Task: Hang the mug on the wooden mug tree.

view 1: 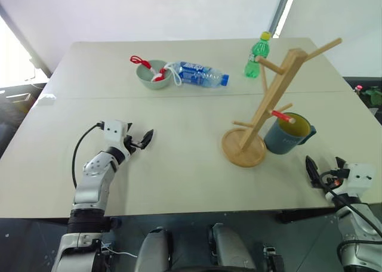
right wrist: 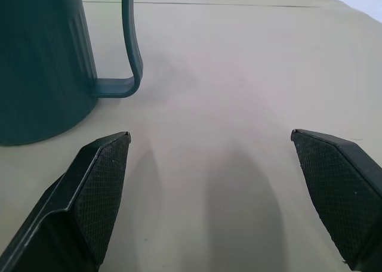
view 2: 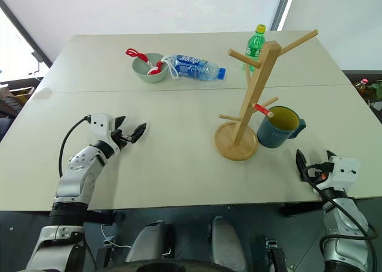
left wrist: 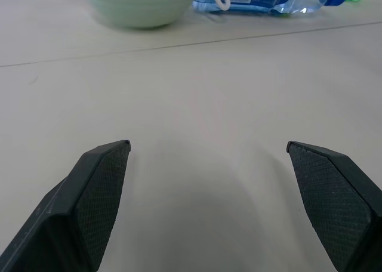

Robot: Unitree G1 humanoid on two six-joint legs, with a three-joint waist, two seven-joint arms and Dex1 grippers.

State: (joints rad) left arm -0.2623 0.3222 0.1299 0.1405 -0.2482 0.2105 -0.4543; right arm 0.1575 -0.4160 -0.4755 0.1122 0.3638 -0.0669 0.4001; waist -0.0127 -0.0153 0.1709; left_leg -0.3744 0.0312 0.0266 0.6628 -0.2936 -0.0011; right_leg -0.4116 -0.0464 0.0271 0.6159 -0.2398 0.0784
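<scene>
A pale beige worktop (view 1: 179, 176) fills the room's middle, with a seam running across it and bright white walls behind.

Nearest, at the front edge, the right end effector (view 1: 325, 166) hovers low over the surface with its two black fingers spread wide and nothing between them. In its wrist view the mug's handle and side wall stand just ahead of the fingers (right wrist: 89, 200), off to one side and apart from them. On the other side, a little farther in, the left end effector (view 1: 142, 139) also stands with its fingers apart and empty above bare worktop.

Beyond the right end effector stands the mug (view 1: 288, 133), upright on the worktop, blue-grey outside and yellow-green inside, its handle turned toward the right edge. It sits just beside the round base of the wooden mug tree (view 1: 271, 93), on the tree's right. The tree's post leans up toward the right and away, and a red-tipped peg reaches over the mug's rim. The mug hangs on no peg.

Farther back, a sage-green bowl (view 1: 150, 76) holds a red and white object I cannot make out. A clear water bottle (view 1: 200, 74) with a blue label lies on its side just to the right of the bowl. A green bottle (view 1: 256, 57) with a yellow cap stands upright behind the tree.
</scene>
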